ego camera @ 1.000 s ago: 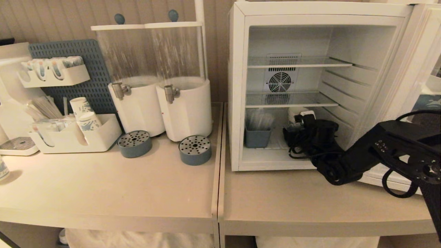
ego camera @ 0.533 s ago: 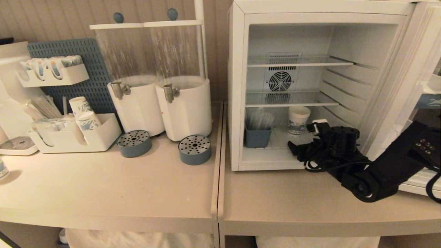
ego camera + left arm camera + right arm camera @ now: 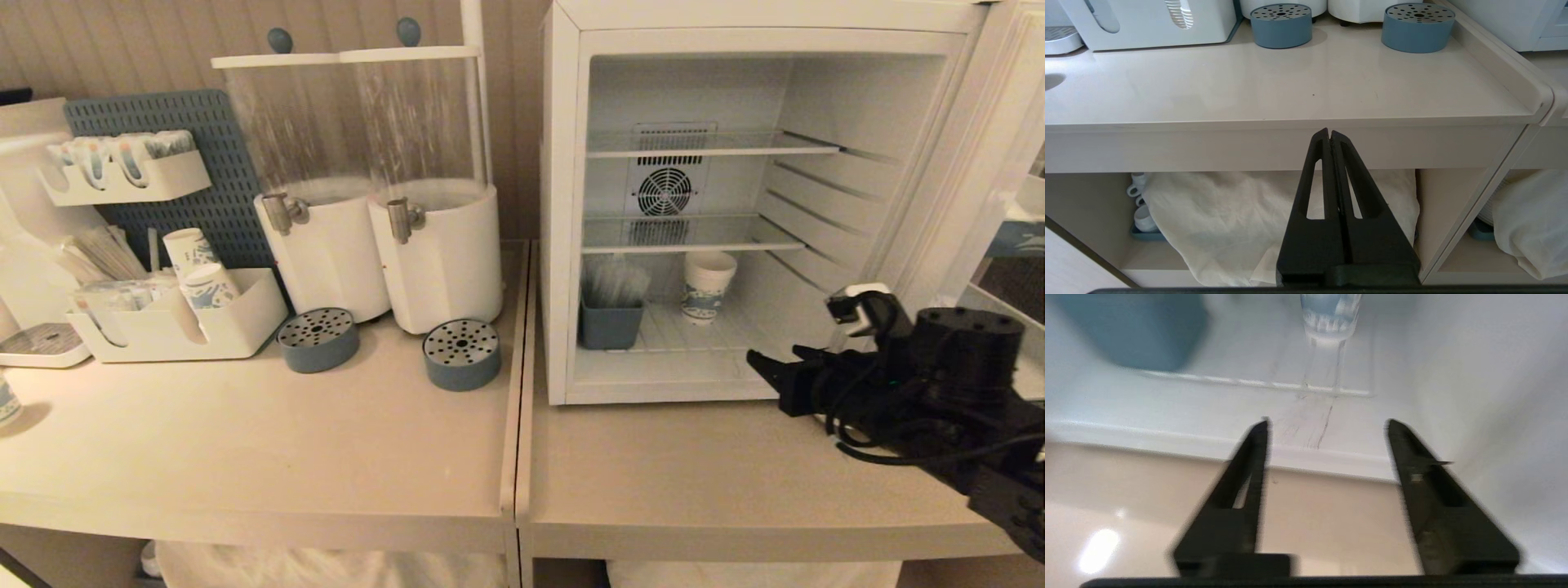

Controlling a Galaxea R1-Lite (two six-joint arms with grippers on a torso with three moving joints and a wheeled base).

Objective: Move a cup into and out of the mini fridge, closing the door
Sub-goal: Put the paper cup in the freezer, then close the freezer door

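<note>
The mini fridge (image 3: 563, 204) stands on the right-hand table with its door (image 3: 976, 155) swung wide to the right. The cup (image 3: 707, 286), white with a blue pattern, stands upright on the fridge floor, right of a blue bin (image 3: 610, 322). My right gripper (image 3: 771, 376) hovers just outside the fridge's front lip, open and empty, well apart from the cup. From the right wrist, the cup (image 3: 1331, 314) sits far ahead of the open gripper (image 3: 1327, 422). My left gripper (image 3: 1329, 132) is shut and parked below the table's front edge.
Two drink dispensers (image 3: 384, 196) with blue drip trays (image 3: 462, 354) stand on the left table. A white caddy (image 3: 180, 322) holds stacked paper cups and straws at the far left. Two glass shelves (image 3: 694, 147) span the fridge above the cup.
My right gripper has pulled back out of the fridge toward the right. The cup, hidden behind it a second ago, now stands alone on the fridge floor. The left arm stayed still.
</note>
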